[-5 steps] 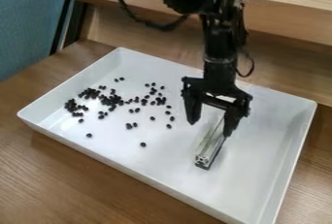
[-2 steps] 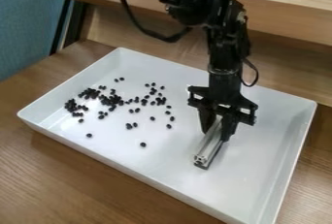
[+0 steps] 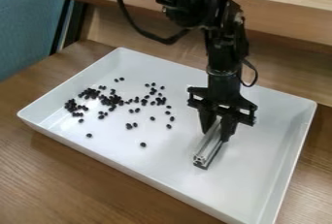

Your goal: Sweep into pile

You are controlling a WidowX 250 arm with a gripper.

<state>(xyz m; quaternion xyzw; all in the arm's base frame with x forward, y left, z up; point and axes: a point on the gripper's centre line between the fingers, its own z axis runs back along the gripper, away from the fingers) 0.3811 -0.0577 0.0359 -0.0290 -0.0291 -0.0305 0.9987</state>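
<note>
Brown wood with fine lines made up the worktop (image 3: 77, 184), and a blue cloth thing (image 3: 29, 29) stood at ten o'clock. On the wood sat a big white tray (image 3: 272, 140). The black arm (image 3: 225, 53) came in from twelve o'clock, and its end effector (image 3: 217, 129) was low over the tray, a bit toward three o'clock from the middle. Its two fingers were pinching a metal bar (image 3: 208, 149), one on each side. The bar pointed from one o'clock down to seven o'clock, with its free end toward seven. The small black bits (image 3: 112, 100) lay in a loose bunch toward ten o'clock from the bar. One stray bit (image 3: 142, 144) sat at five o'clock from the bunch, and another (image 3: 89, 135) at seven. The job in hand looked like getting a good hold on the bar, ready to sweep. To do that well, the pinch needed to be snug, so the bar would not twist when it pushed. Next, the long side had to meet the bits flat, low and slow. If it went too high, bits could slip under; if too fast, they could roll past the ends.
</note>
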